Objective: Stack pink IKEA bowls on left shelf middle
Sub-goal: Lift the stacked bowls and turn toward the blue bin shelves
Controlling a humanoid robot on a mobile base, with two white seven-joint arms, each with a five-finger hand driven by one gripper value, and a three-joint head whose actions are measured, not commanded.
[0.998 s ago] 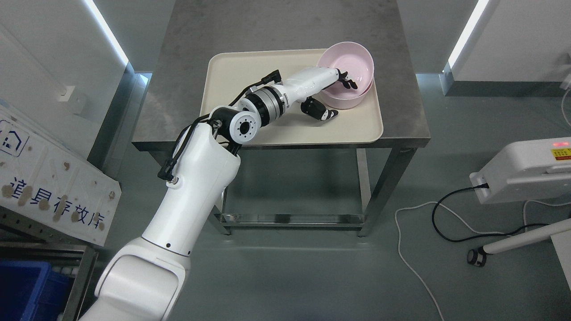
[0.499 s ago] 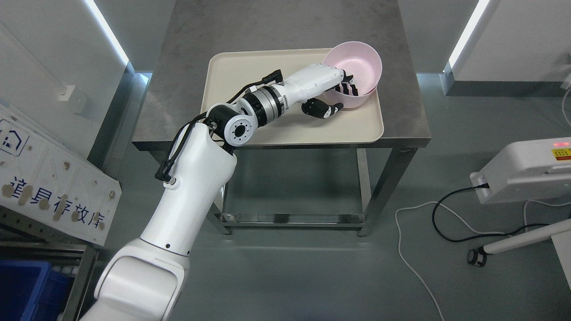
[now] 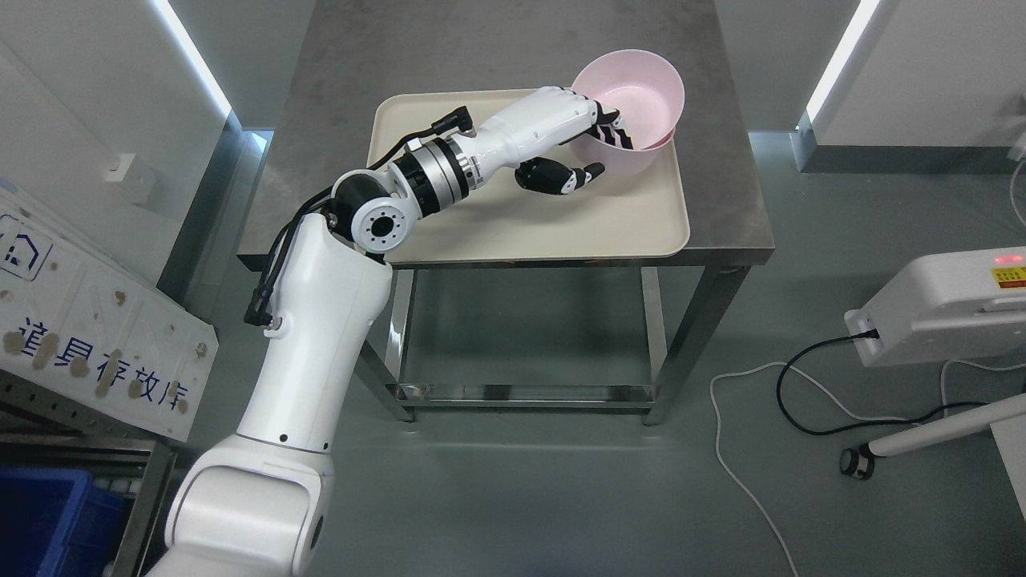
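Note:
A pink bowl (image 3: pixel 637 96) hangs tilted above the far right corner of the cream tray (image 3: pixel 481 216), its opening turned towards me. My left hand (image 3: pixel 599 154) is shut on its near wall, with the fingers (image 3: pixel 613 135) inside the rim and the thumb (image 3: pixel 573 178) under the outside. A second rim edge shows at the bowl's right side; I cannot tell whether two bowls are nested. The tray lies on a grey steel table (image 3: pixel 497 40). My right arm is out of view.
At the lower left stands a metal rack with a blue bin (image 3: pixel 40 521), and a white sign board (image 3: pixel 88 320) leans above it. A white device (image 3: pixel 946 304) with cables (image 3: pixel 769 393) on the floor sits at the right.
My left hand has closed on the bowl's wall and lifted it off the tray, tipping it. The arm's elbow has swung left and upward.

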